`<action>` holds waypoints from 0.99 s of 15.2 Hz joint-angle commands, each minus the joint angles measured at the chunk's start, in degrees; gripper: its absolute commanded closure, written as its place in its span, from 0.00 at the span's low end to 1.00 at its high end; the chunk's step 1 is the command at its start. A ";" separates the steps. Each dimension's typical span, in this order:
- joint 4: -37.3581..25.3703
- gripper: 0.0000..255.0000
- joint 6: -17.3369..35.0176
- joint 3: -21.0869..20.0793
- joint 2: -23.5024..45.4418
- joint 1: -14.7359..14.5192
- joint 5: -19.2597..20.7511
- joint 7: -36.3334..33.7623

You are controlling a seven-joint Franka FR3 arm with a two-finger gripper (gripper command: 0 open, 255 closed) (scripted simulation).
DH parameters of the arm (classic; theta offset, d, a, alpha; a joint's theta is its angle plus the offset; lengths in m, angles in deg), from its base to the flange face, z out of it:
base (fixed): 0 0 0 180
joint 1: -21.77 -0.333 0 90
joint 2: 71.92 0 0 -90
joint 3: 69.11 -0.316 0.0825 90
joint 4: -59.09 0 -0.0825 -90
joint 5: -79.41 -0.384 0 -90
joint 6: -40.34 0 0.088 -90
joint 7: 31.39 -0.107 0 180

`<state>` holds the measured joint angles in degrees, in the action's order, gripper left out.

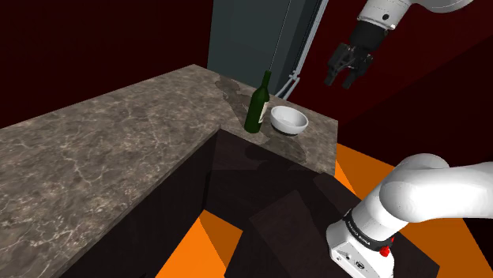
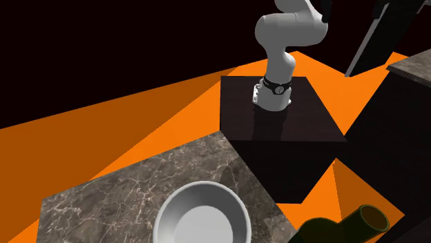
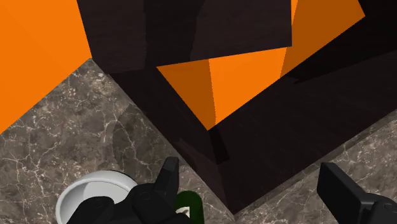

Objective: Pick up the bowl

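Upper right, shoulder view: claw (image 1: 341,78) spread, empty, probably readied for descent | bowl (image 1: 288,119) beside bottle (image 1: 257,103), worktop (image 1: 118,146) corner.

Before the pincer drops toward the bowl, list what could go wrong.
1. The green bottle stands upright close beside the bowl; a finger of the open pincer could tip it.
2. The bowl sits near the end of the counter, so a nudge might slide it off.
3. In the wrist view the bowl lies outside the fingers, not between them; a straight descent would likely strike the rim.
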<state>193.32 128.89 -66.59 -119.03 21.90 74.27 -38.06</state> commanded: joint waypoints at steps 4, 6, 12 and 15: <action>1.74 0.00 4.25 2.60 2.65 0.89 1.69 2.95; 2.55 0.00 7.12 4.35 4.79 1.45 2.69 4.88; 3.23 0.00 15.76 9.64 12.89 2.84 4.80 10.68; 2.56 0.00 19.91 12.32 17.78 3.25 5.20 13.65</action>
<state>195.97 147.14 -55.25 -102.96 24.98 79.31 -25.53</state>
